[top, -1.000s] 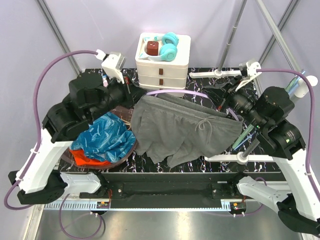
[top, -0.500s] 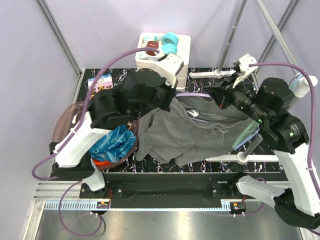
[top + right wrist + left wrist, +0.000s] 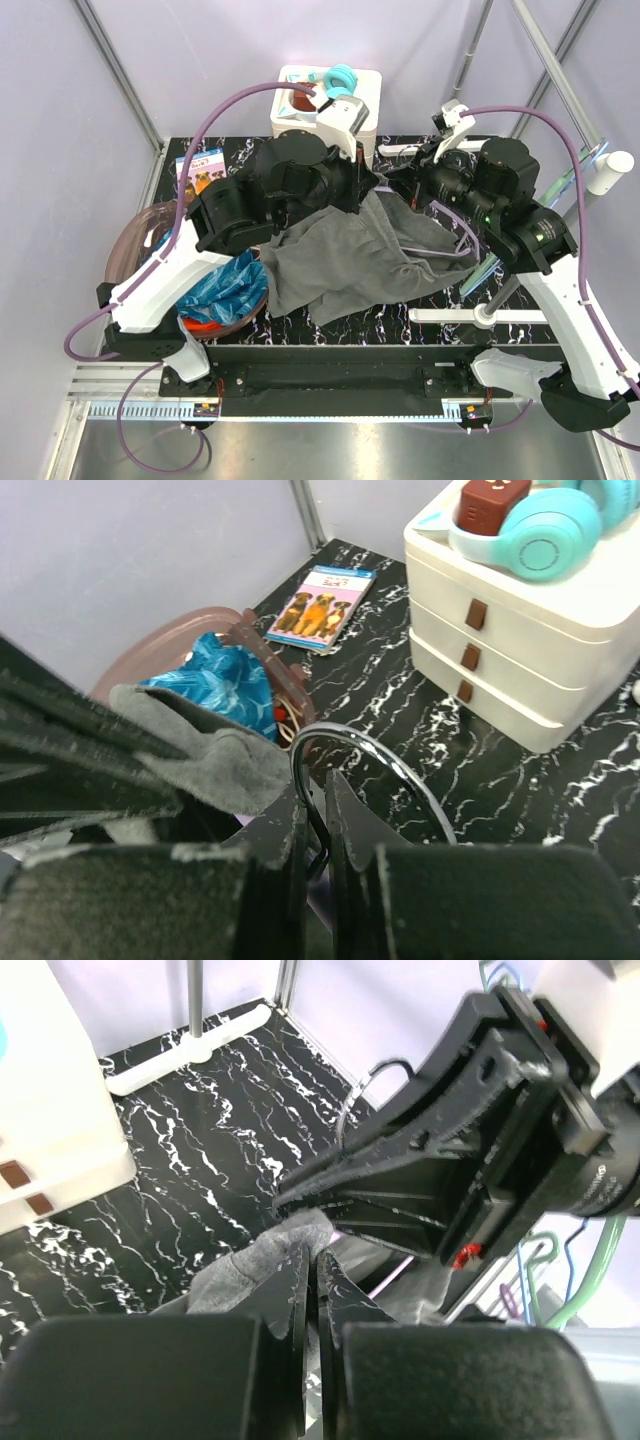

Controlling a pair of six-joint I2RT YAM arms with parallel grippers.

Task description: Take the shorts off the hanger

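The left gripper (image 3: pixel 312 1260) is pressed almost together, pinching a fold of the grey shorts (image 3: pixel 350 255) at its tips, with only a thin slit between the fingers. The right gripper (image 3: pixel 318 802) is squeezed onto the wire hook of the hanger (image 3: pixel 395 765), which loops up and out from between its fingers. The two grippers meet nearly tip to tip above the far middle of the table (image 3: pixel 200 1150), just in front of the drawers (image 3: pixel 520 640) (in the left wrist view the right gripper fills the frame beyond the pinched cloth). The left arm reaches diagonally from its base to the centre, elbow raised and wrist angled toward the right. The right arm stands tall from its base and bends back leftward, its wrist pointing at the left gripper. The grey shorts hang from that meeting point and spread rumpled over the table's middle, their near hem lying on the surface. Whether the waistband sits on the hanger's bar cannot be told, since the arms hide it. The blue shorts (image 3: pixel 228 285) lie on the orange shorts (image 3: pixel 203 322) in the bowl (image 3: pixel 128 238) at the left, apart from both grippers. Headphones (image 3: pixel 540 535) sit on the drawers, and a book (image 3: pixel 320 595) lies flat near the bowl.
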